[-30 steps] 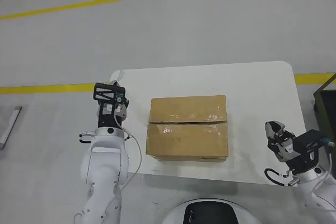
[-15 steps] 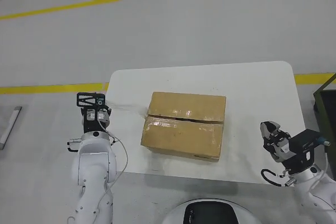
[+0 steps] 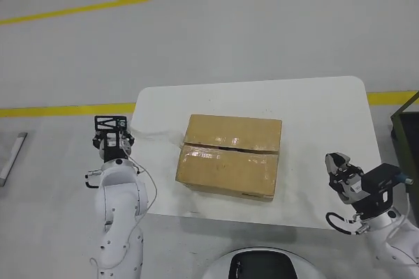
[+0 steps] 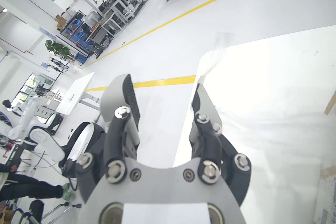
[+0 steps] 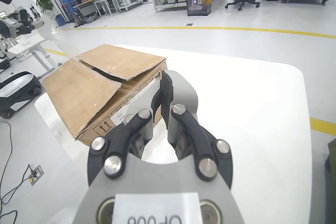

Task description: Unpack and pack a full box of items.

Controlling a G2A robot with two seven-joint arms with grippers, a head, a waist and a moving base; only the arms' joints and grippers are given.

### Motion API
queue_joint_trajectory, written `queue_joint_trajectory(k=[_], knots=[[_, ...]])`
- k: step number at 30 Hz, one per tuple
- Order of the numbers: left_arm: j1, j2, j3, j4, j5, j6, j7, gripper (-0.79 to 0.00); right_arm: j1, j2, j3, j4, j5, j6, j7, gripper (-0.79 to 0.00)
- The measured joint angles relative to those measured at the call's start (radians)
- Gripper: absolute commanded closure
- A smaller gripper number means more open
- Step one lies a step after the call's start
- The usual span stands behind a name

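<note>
I am holding my left hand spread wide and empty, hovering just off the tabletop's left edge, over the floor. My right hand is pinching shut on nothing above the right front corner. The cardboard box is sitting mid-tabletop, slightly skewed. From my right wrist, its top flaps are showing loose, bowing up along the seam.

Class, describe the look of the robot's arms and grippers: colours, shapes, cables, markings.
The left arm and right arm have white shells with black wrists and looping cables. The left gripper and right gripper have grey bases, black bolted links, pale fingers with ribbed black pads, white labels.
</note>
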State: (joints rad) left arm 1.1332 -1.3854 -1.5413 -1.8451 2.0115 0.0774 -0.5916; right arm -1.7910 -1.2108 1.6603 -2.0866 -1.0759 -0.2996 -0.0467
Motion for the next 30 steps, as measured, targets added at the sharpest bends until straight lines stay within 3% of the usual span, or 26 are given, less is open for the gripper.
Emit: queue_joint_trajectory(k=[11, 18, 24, 30], knots=[[-0.018, -0.006, -0.088, 0.007, -0.184, 0.067, -0.027, -0.785, 0.007, 0.0, -0.011, -0.012, -0.012, -0.007, 0.01, 0.0], [-0.016, -0.015, -0.16, -0.003, -0.484, 0.116, -0.049, -0.785, 0.018, -0.001, -0.022, -0.01, 0.023, -0.025, -0.004, 0.0], [-0.011, -0.019, -0.196, -0.013, -0.644, 0.155, -0.06, -0.785, 0.06, 0.001, -0.051, -0.016, 0.034, -0.073, 0.032, 0.0], [-0.008, -0.011, -0.203, -0.023, -0.632, 0.119, -0.07, -0.785, 0.138, 0.001, -0.134, -0.004, 0.007, -0.098, 0.119, 0.0]])
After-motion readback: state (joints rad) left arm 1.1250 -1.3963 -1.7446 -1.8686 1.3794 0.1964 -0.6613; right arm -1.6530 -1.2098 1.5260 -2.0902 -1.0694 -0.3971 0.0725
